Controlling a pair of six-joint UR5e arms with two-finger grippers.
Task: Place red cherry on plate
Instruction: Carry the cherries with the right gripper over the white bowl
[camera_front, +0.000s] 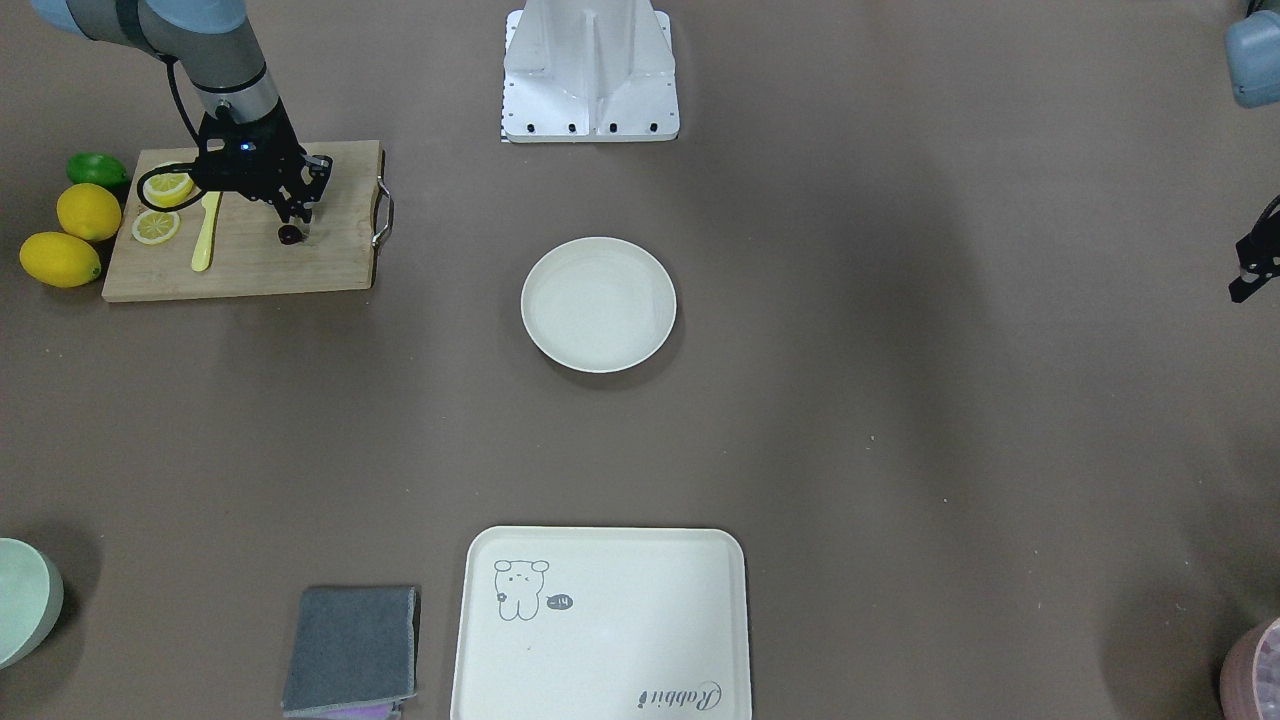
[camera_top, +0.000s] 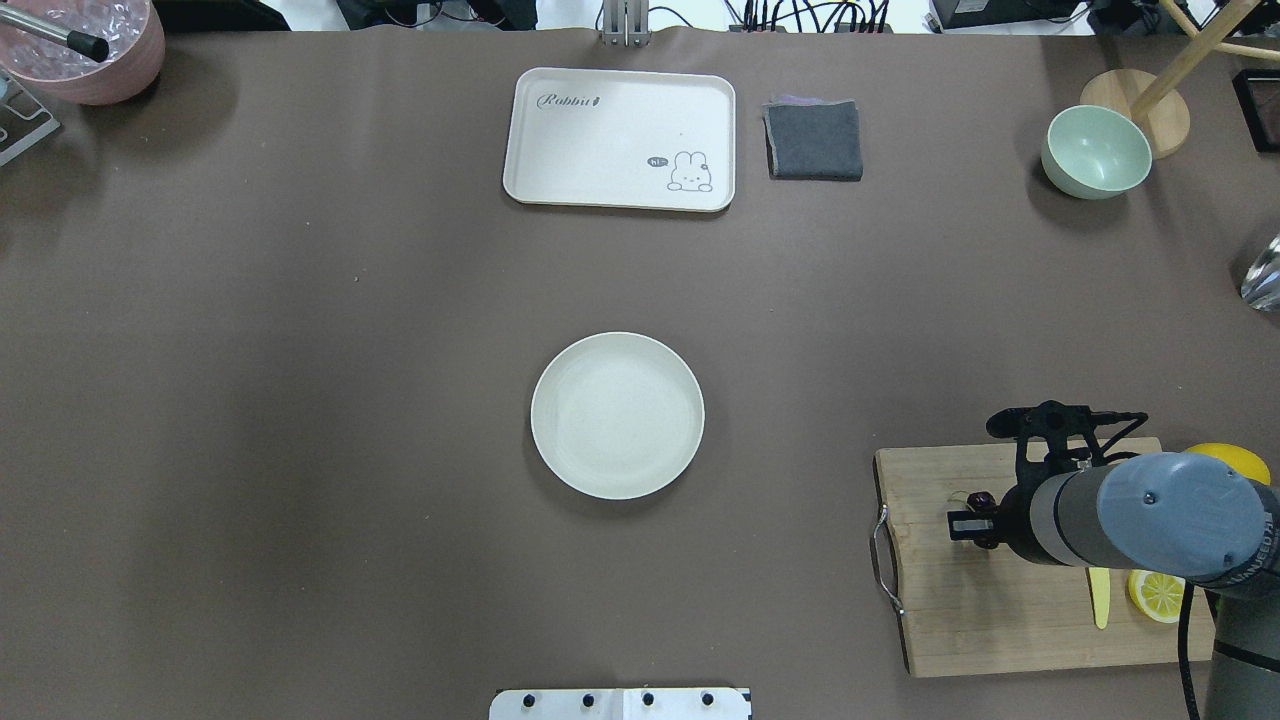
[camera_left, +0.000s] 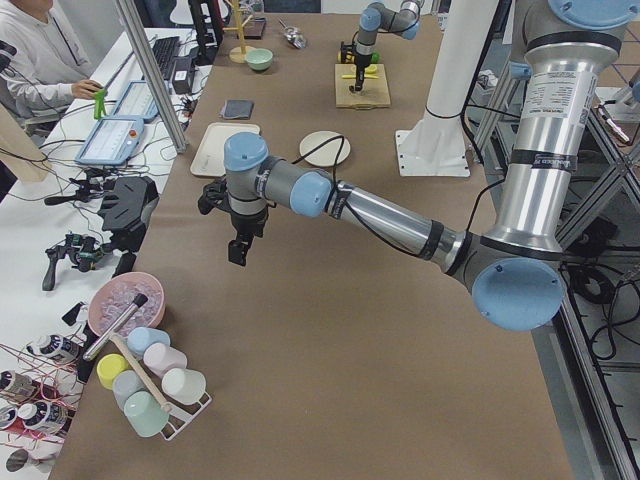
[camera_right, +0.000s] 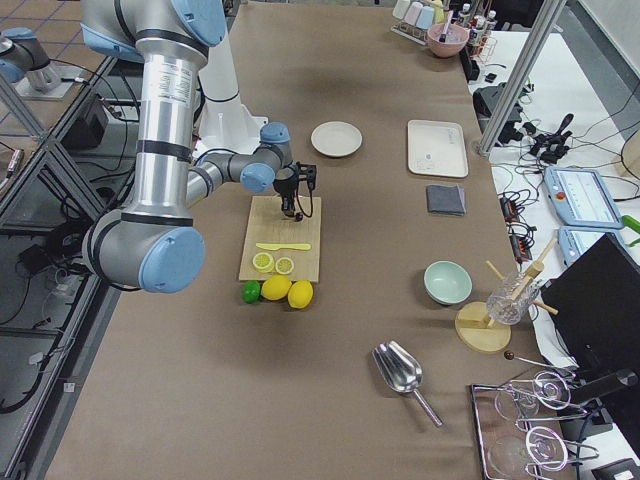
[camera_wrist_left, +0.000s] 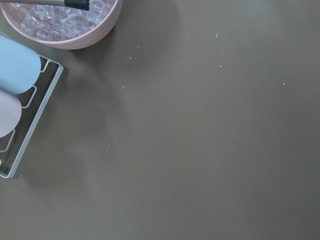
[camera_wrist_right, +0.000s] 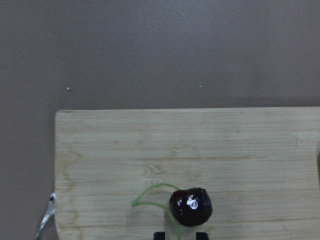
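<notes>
Bamboo cutting board (camera_front: 260, 265), pale and grained, bears the glossy, near-black red cherry (camera_wrist_right: 190, 206) with its thin green stem. The right gripper (camera_front: 298, 225) points straight down over it, fingertips (camera_wrist_right: 159, 234) narrowly apart beside the fruit — pinching or not, I cannot tell. Round, smooth, cream-coloured, the plate (camera_front: 598, 304) sits well apart.

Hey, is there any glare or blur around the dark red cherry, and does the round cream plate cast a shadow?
Right wrist view: the glossy dark-red cherry shows small white glare spots, and the wooden cutting board under it looks slightly soft. Front-facing view: the round cream plate throws a faint, soft shadow along its lower edge.
</notes>
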